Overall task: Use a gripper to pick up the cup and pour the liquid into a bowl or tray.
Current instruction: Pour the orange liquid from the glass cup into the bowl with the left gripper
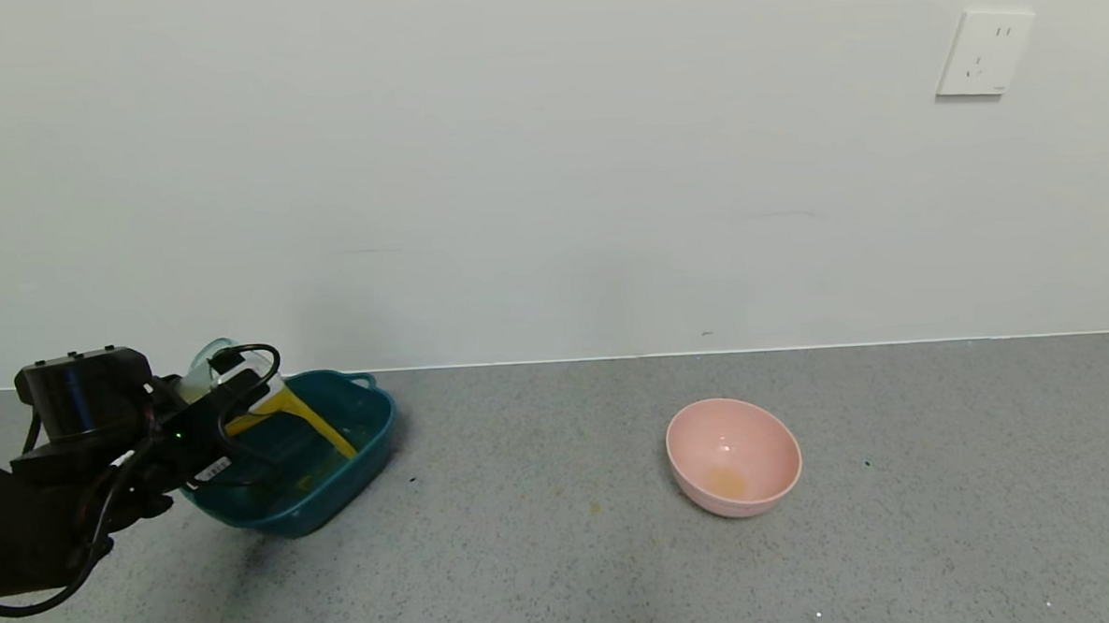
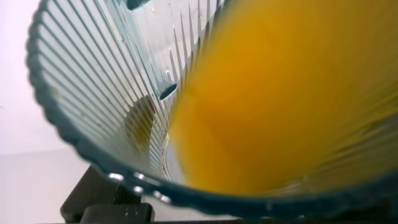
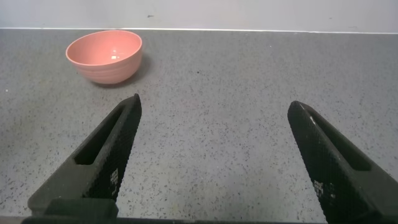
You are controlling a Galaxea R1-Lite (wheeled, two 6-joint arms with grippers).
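Speckled grey desk [image 1: 620, 533] against a plain white wall [image 1: 511, 164], with a white socket plate [image 1: 983, 53] high on the right.

Left pincer [image 1: 226, 396] at the desk's left end, clamped tight on the cup [image 1: 215, 368]. Cup is tipped steeply over, mouth pointing down and to the right, above the teal tray [image 1: 373, 441]. Orange-yellow liquid [image 1: 321, 425] runs from the cup mouth in a slanting stream into the tray; some of it shows on the tray floor. In the left wrist view the ribbed cup wall [image 2: 87, 93] fills the frame, liquid [image 2: 280, 99] lying along one side of the interior.

Pink bowl [image 1: 734, 455] stands well apart to the right of the tray, upright, with a faint orange patch at its bottom.

Right pincer [image 3: 211, 162] high over bare desk, fingers [image 3: 99, 162] spread wide, holding nothing; pink bowl [image 3: 104, 56] farther off
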